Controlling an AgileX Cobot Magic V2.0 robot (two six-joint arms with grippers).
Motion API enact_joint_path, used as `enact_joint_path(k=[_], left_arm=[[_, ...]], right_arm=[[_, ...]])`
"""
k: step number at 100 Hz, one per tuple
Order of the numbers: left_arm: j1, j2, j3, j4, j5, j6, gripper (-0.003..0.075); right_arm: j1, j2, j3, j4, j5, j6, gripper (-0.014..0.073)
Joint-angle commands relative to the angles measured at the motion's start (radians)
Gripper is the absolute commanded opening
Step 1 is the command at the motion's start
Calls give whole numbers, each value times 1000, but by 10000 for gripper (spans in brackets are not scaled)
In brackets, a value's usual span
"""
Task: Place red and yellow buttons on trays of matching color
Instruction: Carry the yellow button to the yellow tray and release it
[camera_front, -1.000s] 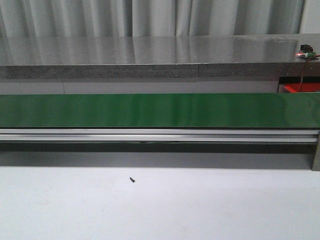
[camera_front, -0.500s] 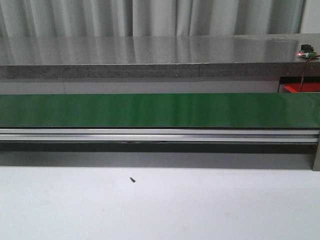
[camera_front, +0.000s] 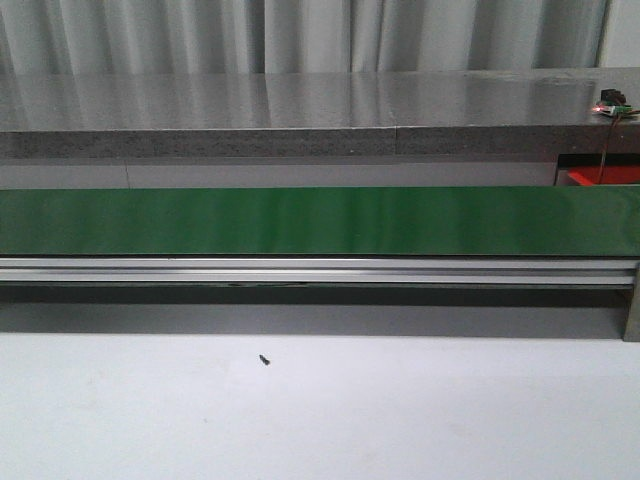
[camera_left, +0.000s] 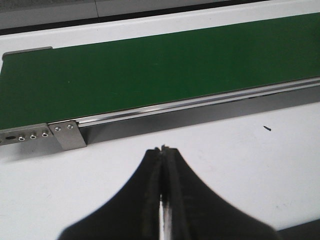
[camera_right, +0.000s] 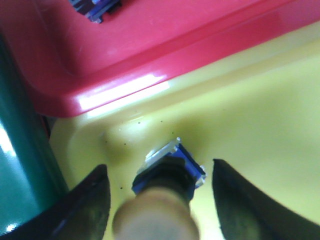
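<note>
the right gripper (camera_right: 157, 197) hangs with its jaws spread wide on either side of a button (camera_right: 167, 177), which has a blue base and a blurred pale cap and sits in a corner of the yellow tray (camera_right: 260, 120); neither finger touches it. the red tray (camera_right: 150, 55) lies just beside the yellow one, rim to rim, with a second blue-based part (camera_right: 95, 7) resting in it. the left gripper (camera_left: 164, 165) has its jaws pressed together, holding nothing, above the white table (camera_left: 240, 150) just in front of the green belt (camera_left: 150, 70). a small dark speck (camera_front: 264, 359) lies on the table near the belt's metal rail (camera_front: 320, 270).
</note>
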Motion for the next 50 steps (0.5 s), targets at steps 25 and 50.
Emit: enact_joint_path(k=[25,50], left_arm=[[-9,5,-28,-33,-62,1,-20],[-9,5,-28,-33,-62,1,-20]], right_arm=[[-5,-162,-16,17,-9,-1,485],[70,-311,-16,4,13,-15,434]])
